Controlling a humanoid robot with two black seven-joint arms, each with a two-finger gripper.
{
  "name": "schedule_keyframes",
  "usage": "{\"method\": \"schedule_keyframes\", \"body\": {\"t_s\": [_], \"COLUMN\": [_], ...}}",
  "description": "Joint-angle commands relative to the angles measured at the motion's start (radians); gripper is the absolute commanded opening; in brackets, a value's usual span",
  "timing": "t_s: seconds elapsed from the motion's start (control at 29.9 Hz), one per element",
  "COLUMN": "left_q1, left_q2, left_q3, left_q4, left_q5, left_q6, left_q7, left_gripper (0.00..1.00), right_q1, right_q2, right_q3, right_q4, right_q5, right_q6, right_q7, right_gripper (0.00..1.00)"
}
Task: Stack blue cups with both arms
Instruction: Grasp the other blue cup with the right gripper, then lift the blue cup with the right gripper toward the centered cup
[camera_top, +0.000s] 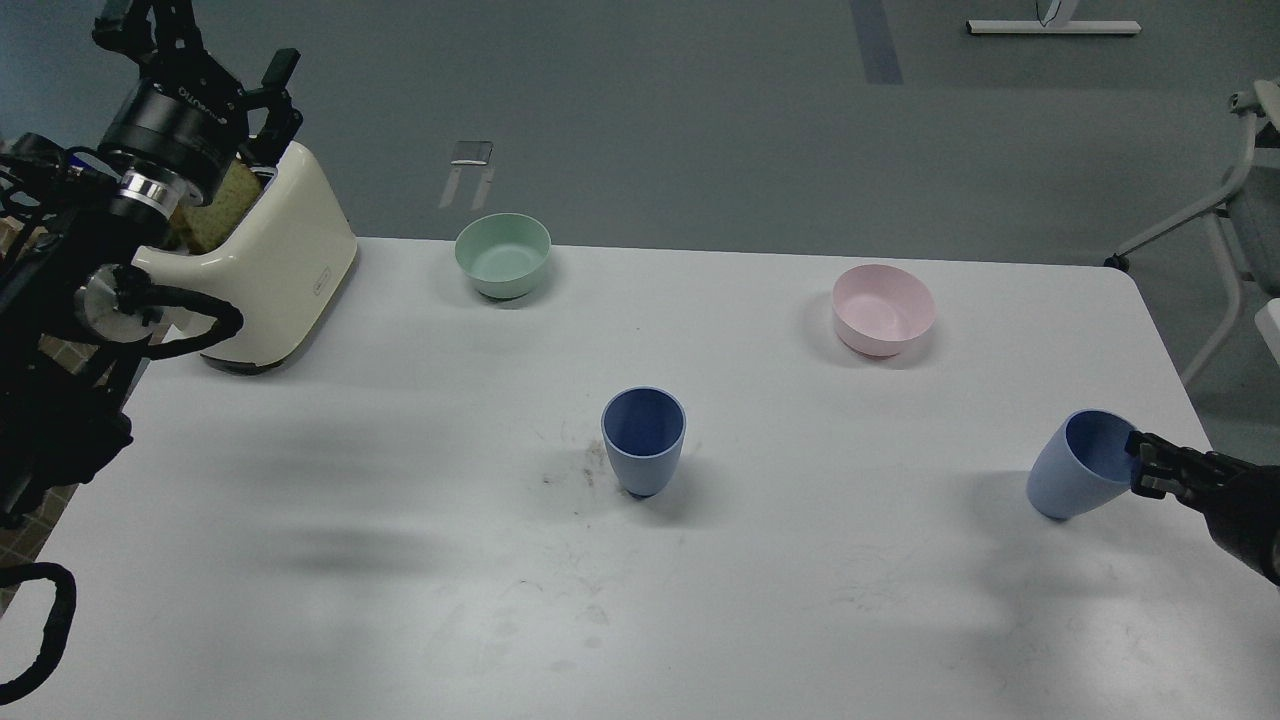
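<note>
Tilting off the table (700, 600), the blue cup at the right (1075, 470) hangs pinched by its rim in the right gripper (1143, 468). One finger appears to sit inside the mouth and one outside the wall, drawn narrow on the thin lip, with the base leaning away and below the fingers. The second blue cup (643, 440) stands upright well away from those fingers toward the table's middle, its mouth open upward. Both look empty, showing only the darker blue inside.

I judge these tumblers light and stiff, probably plastic, with a matte skin that should not slide much. The rim is the natural hold, since the tapering wall would tend to squeeze out of a side grip. A one-sided rim pinch lets the cup swing, so the tilt would need levelling before the narrow base is dropped into the standing cup.

Toward the table's far edge sit a green bowl (503, 254) and a pink bowl (884, 308), both seemingly empty. At the far left a cream toaster (270, 270) holds a slice of bread (215, 210) in its slot. The left gripper (150, 20) is raised above the toaster; its fingers are spread wide.
</note>
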Motion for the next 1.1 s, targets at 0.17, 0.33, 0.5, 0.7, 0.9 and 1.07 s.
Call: {"method": "schedule_keyframes", "body": {"t_s": [0.17, 0.33, 0.5, 0.7, 0.9, 1.07], "left_q1": [0.0, -0.008, -0.008, -0.011, -0.009, -0.014], "left_q2": [0.0, 0.0, 0.0, -0.001, -0.001, 0.0], "left_q3": [0.0, 0.0, 0.0, 0.0, 0.003, 0.015], "left_q4": [-0.003, -0.003, -0.003, -0.008, -0.009, -0.009], "left_q5": [0.0, -0.002, -0.002, -0.002, 0.0, 0.0], "left_q6": [0.0, 0.0, -0.002, -0.008, -0.008, -0.008], "left_q7": [0.0, 0.0, -0.002, 0.0, 0.003, 0.002], "left_gripper": [0.97, 0.97, 0.97, 0.97, 0.97, 0.97], "right_q1": [0.0, 0.002, 0.01, 0.216, 0.52, 0.698], "right_q2": [0.004, 0.005, 0.018, -0.011, -0.059, -0.004], "right_q3": [-0.013, -0.019, -0.008, 0.032, 0.004, -0.192], "right_q4": [0.0, -0.002, 0.012, 0.024, 0.02, 0.029], "right_q5": [0.003, 0.0, 0.012, 0.171, 0.343, 0.346], "right_q6": [0.0, 0.0, 0.0, 0.0, 0.0, 0.0], "right_q7": [0.0, 0.0, 0.003, 0.003, -0.011, -0.011], "right_gripper": [0.12, 0.0, 0.0, 0.0, 0.0, 0.0]}}
